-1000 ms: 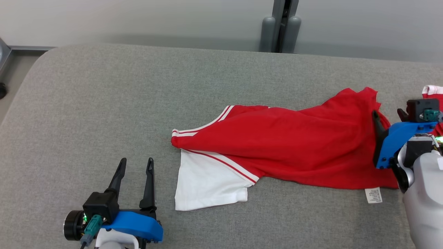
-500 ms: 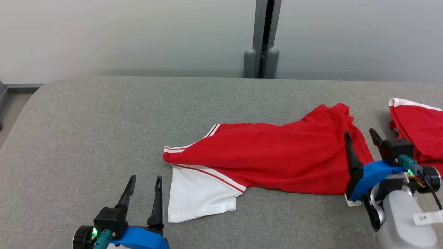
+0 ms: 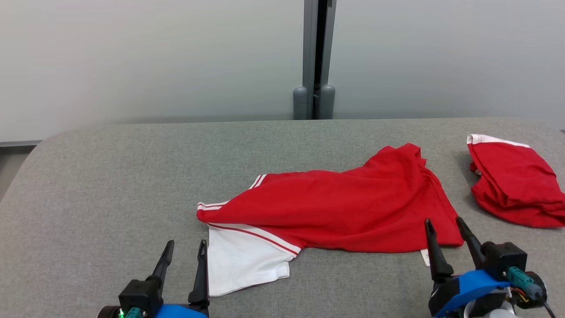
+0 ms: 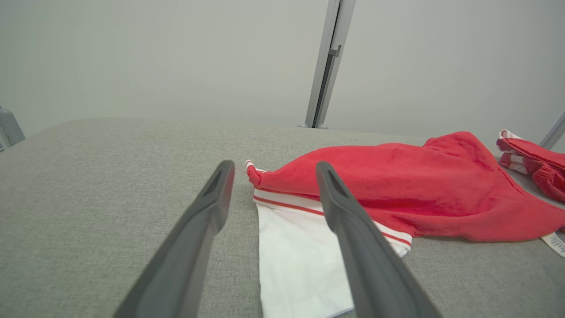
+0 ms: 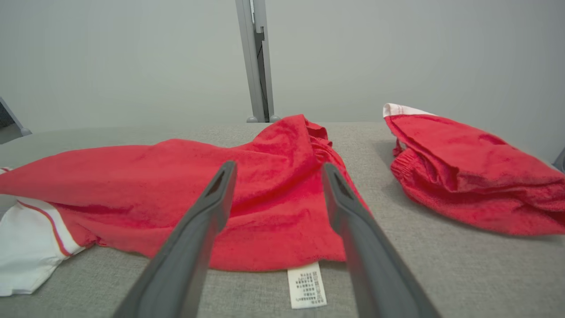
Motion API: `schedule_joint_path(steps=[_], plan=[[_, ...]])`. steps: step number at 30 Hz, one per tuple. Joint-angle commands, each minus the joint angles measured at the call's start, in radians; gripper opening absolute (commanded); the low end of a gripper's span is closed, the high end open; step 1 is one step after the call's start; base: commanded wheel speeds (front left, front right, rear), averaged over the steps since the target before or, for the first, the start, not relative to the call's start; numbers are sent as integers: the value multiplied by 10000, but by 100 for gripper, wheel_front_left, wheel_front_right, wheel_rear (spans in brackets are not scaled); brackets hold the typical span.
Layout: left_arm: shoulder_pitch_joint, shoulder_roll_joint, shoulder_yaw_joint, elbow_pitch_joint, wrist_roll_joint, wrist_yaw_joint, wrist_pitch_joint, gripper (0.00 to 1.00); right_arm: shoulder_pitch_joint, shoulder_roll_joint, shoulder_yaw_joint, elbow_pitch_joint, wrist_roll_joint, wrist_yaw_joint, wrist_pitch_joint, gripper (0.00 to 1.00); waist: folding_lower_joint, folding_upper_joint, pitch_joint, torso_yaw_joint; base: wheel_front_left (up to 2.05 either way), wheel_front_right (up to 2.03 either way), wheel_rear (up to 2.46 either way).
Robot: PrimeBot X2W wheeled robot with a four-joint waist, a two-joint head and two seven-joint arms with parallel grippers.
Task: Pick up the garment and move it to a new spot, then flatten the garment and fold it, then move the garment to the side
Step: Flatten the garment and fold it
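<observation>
The garment (image 3: 335, 212) is red with white stripes and a white panel at its near left corner. It lies rumpled across the middle of the grey table (image 3: 110, 176), with a white label (image 5: 306, 285) at its near right hem. My left gripper (image 3: 186, 244) stands open just left of the white panel, apart from it; the left wrist view shows the left gripper (image 4: 274, 164) pointing at the garment's (image 4: 397, 185) striped left end. My right gripper (image 3: 443, 221) is open near the right hem, holding nothing. The right wrist view has the right gripper (image 5: 279, 165) facing the garment (image 5: 176, 176).
A second red garment (image 3: 512, 185) with a white band lies bunched at the table's far right, apart from the first. A grey wall with a vertical post (image 3: 315, 57) stands behind the table. Bare grey surface spreads to the left and at the back.
The head camera has tilted up, shifting the whole picture. My right gripper has drawn back from the garment's right end toward the near edge. The garment lies as before.
</observation>
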Motion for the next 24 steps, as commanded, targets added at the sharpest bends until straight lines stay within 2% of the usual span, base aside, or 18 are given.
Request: schedule_joint_path(steps=[1,9,24], plan=[[47,8,53,-45,-22,33,-47,100,199,1,48,-135,30,1,32,100,2,0,-11,-11,0,0,0],[76,14,146,-12,-75,-17,-47,100,581,2,179,-637,305,1,260,100,2,0,-36,57,0,0,0],[12,31,80,185,-164,34,-8,100,515,3,196,-550,379,1,287,100,2,0,2,175,0,0,0]])
